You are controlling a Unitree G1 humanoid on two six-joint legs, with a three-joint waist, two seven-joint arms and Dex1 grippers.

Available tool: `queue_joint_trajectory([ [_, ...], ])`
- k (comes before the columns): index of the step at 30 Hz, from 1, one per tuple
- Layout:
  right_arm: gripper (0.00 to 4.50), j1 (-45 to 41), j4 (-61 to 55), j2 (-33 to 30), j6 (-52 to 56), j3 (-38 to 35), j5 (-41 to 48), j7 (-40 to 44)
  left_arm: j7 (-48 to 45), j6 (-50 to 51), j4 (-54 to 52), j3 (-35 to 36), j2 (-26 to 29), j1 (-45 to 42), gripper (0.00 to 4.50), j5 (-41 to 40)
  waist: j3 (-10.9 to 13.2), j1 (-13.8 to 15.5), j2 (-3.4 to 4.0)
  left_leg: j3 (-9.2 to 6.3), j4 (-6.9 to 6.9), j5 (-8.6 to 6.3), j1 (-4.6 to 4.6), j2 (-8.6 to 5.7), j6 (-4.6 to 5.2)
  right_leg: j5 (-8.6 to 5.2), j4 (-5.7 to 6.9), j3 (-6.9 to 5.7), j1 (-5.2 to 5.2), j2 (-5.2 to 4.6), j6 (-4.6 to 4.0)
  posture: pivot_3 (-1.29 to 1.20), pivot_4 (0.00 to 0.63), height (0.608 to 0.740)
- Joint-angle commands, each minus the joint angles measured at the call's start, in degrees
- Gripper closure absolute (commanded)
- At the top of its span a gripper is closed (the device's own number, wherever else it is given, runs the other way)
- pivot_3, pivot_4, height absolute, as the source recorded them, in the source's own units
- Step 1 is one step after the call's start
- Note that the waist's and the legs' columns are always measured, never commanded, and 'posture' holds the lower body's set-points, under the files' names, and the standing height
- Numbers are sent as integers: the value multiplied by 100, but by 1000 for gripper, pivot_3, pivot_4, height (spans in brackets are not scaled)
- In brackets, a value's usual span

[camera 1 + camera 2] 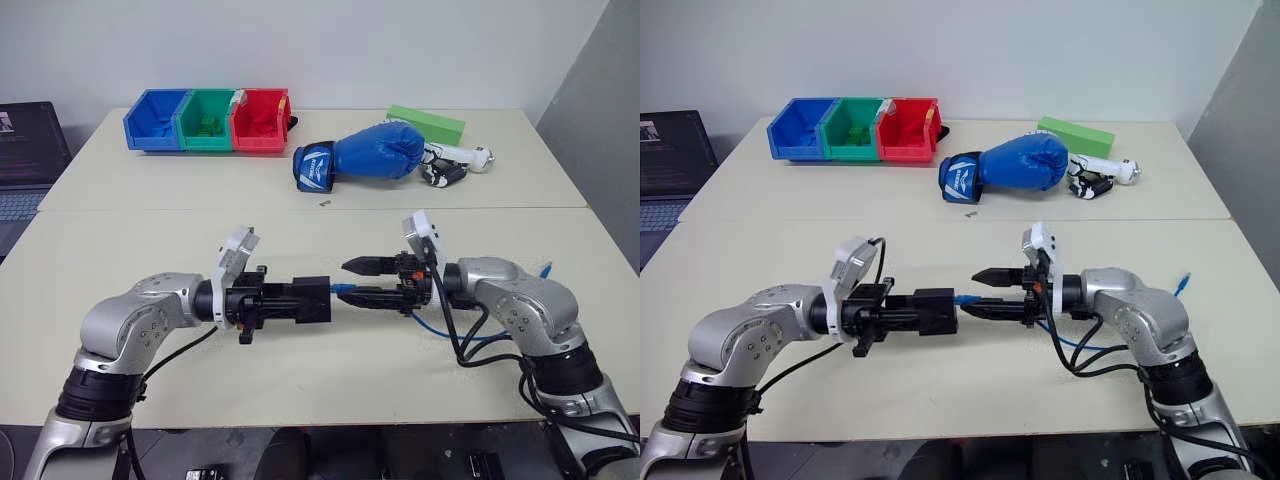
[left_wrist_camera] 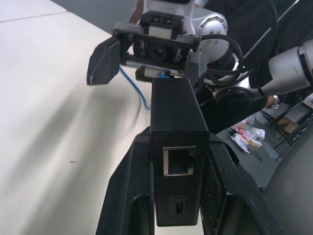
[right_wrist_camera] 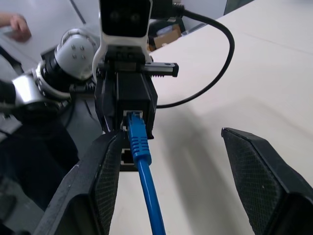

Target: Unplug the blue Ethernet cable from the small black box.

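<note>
Left gripper [image 1: 300, 301] clamped small matte black box [image 1: 312, 299]; right gripper [image 3: 171, 186] jaws wide around plugged thin blue Ethernet cable [image 3: 142, 147]; closing off-centre risked missing it.

I see two cream tables [image 1: 150, 250] pushed together along a seam. On the far one stand a blue bin [image 1: 155, 120], a green bin [image 1: 208, 120] and a red bin [image 1: 261, 121] in a row, touching. Near them lie a blue boxing glove [image 1: 365, 155], a green block [image 1: 428, 123] and a small white-and-black object [image 1: 455, 163] I cannot identify.
</note>
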Motion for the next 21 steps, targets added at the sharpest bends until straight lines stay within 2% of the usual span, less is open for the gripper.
queue_joint_trajectory([
  [1,1150,-174,-266,81,513,-299,600,-164,-117,-178,-9,22,13,-77,3728,53,0,-2,0,-1,0,0,0,1,0,0,0,-1,0,1,0,0,150,740],
  [21,1150,-83,-352,241,593,-153,492,-638,-39,-198,-98,87,-20,72,3728,65,0,-5,0,-1,-3,-1,0,2,1,0,0,-2,-3,4,0,0,150,740],
])
